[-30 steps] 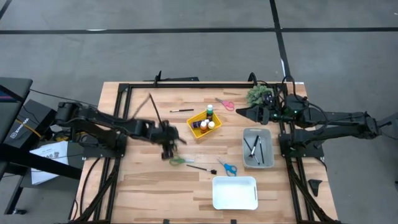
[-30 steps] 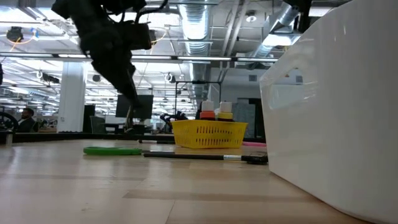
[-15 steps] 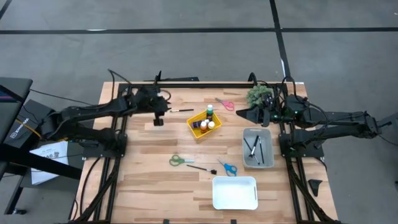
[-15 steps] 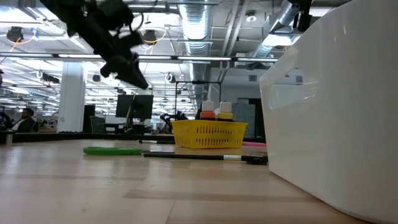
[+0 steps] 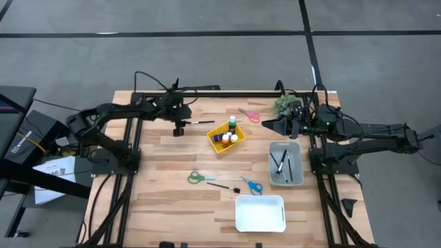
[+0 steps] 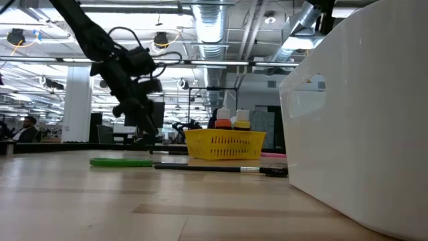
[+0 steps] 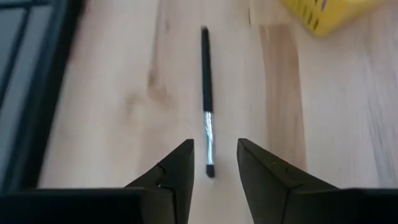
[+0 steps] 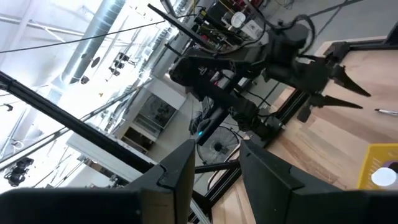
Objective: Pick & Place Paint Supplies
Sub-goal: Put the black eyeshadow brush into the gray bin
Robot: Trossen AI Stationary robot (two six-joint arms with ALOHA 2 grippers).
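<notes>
A thin dark-handled brush [image 5: 201,122] lies flat on the wooden table, left of the yellow basket [image 5: 224,138] that holds several paint bottles. My left gripper [image 5: 180,129] hovers open just left of it. In the left wrist view the brush [image 7: 206,81] points away from the gripper, and its metal-banded end shows in the gap of my left gripper [image 7: 215,158], without touching the fingers. Another brush [image 5: 224,186] lies near the green scissors. My right gripper [image 5: 264,124] waits open, held level above the table at the far right, with nothing between its fingers.
A grey tray [image 5: 273,165] holds several brushes, and a white bin [image 5: 260,213] stands at the near edge. Green scissors [image 5: 200,178], blue scissors [image 5: 251,185] and pink scissors [image 5: 249,115] lie about. A spiky green plant [image 5: 284,105] sits at the far right.
My left gripper has swung from above the green scissors toward the table's far edge, its wrist rolling on the way. It has then sunk toward the brush left of the basket. Nothing on the table has moved.
</notes>
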